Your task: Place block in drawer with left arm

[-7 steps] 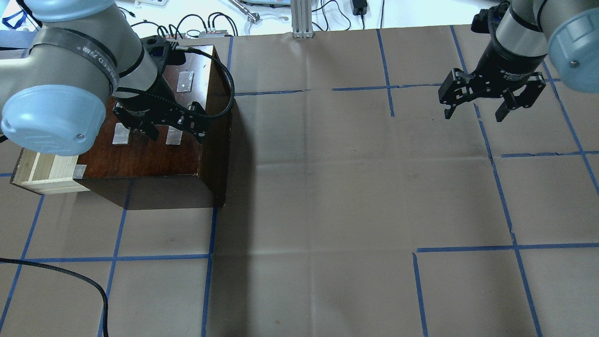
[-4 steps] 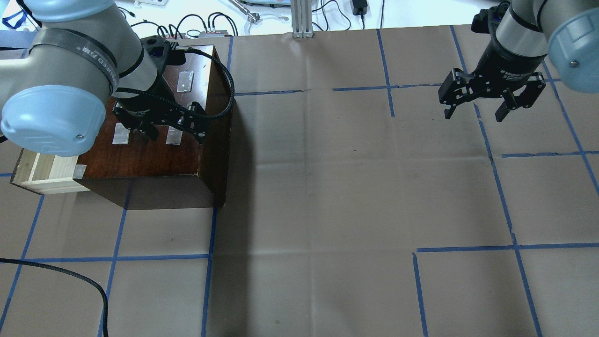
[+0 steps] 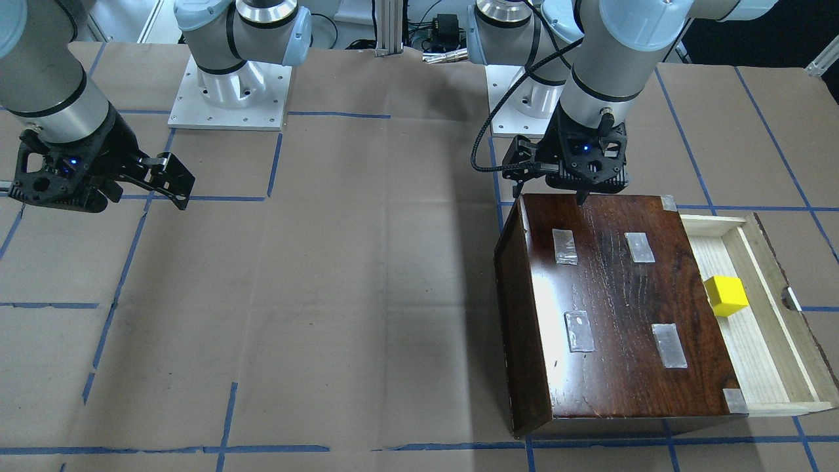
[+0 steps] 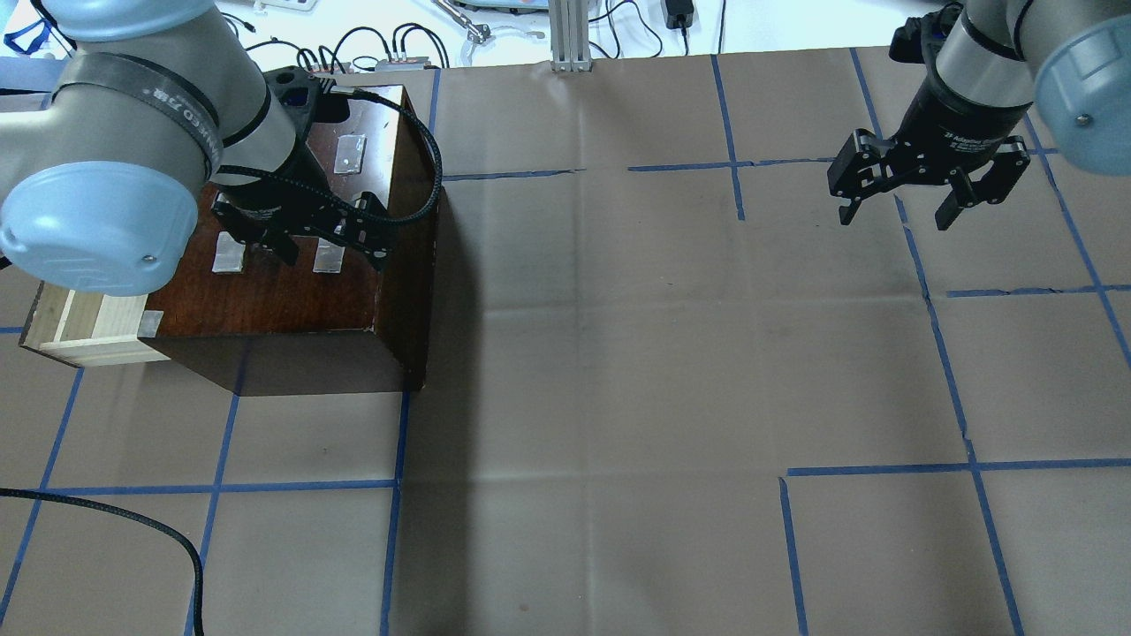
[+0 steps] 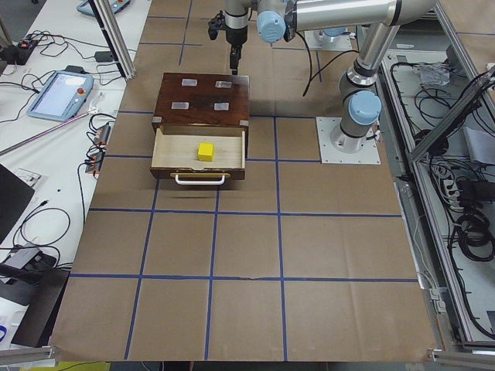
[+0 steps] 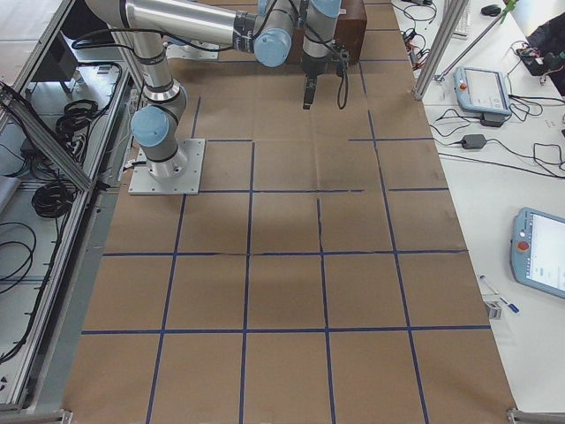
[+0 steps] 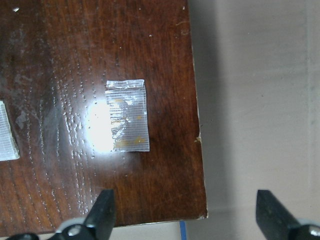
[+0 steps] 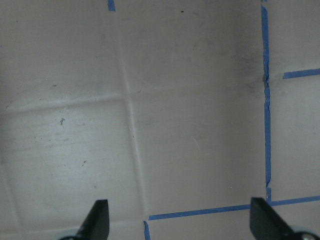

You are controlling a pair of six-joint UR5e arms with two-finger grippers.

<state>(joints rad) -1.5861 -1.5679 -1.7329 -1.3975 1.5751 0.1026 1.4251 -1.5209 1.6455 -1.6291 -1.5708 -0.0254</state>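
Observation:
The yellow block lies in the open drawer, apart from its walls; it also shows in the exterior left view. The drawer is pulled out of the dark-brown cabinet. My left gripper hovers over the cabinet top near the edge closest to the robot's base, open and empty. The left wrist view shows its fingertips wide apart above the cabinet corner. My right gripper hangs open and empty over the bare paper at the far side of the table.
Brown paper with a blue tape grid covers the table. Clear tape patches are stuck on the cabinet top. A black cable lies at the overhead view's lower left. Cables and gear sit beyond the table's far edge.

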